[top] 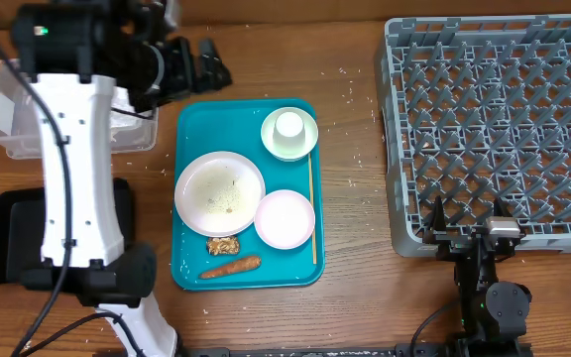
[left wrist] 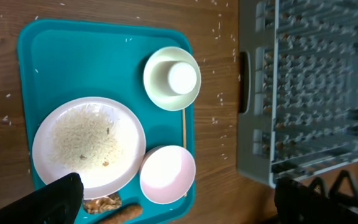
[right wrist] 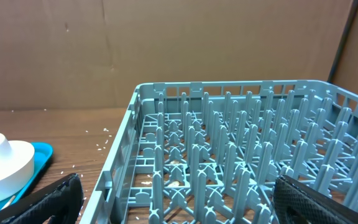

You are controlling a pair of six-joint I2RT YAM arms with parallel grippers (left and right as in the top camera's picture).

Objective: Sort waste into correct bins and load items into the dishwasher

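while neither holds anything, left gripper (top: 194,67), right gripper (top: 467,220), both wide open

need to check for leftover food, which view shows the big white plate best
The left wrist view: the large white plate is close up and the rice grains on it are plain, though its lower left edge is hidden. Overhead shows the whole plate, smaller. The right wrist view misses it.
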